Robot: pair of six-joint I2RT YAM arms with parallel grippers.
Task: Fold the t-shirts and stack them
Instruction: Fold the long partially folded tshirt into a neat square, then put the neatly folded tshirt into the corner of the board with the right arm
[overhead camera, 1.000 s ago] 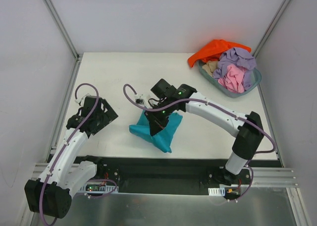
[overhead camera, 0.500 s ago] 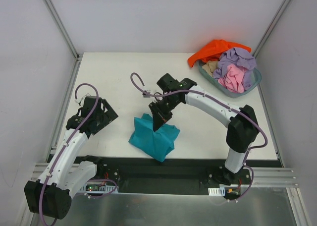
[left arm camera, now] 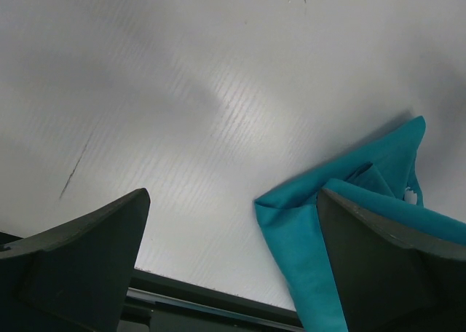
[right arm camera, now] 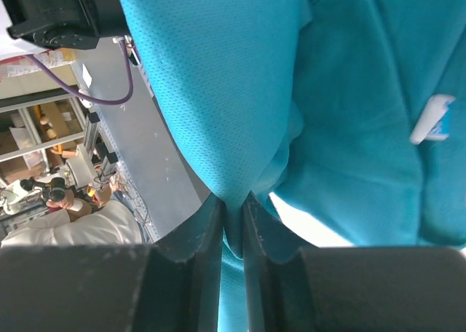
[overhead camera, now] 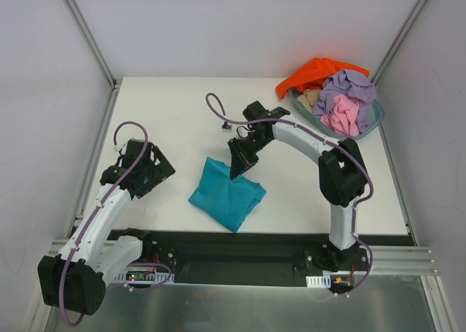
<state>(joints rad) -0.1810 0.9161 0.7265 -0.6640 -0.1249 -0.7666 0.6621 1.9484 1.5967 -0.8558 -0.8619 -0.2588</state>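
Grip: right tool [right arm camera: 233,214] pinches far edge of teal t-shirt [overhead camera: 227,199]; shirt body extends near-left. Left tool [left arm camera: 229,195] wide, empty, left of shirt, apart.

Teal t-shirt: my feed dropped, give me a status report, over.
Right hand shut on teal t-shirt, pinching its far edge. Left hand open, empty, left of it. Nothing in the way.

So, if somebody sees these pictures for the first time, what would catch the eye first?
The teal t-shirt lies folded near the front edge of the table, and the right tool pinches a fold of it from above. At the far right corner a grey-blue basin is heaped with an orange shirt, a lavender shirt and a pink shirt. The left tool hangs open at the left, holding nothing.
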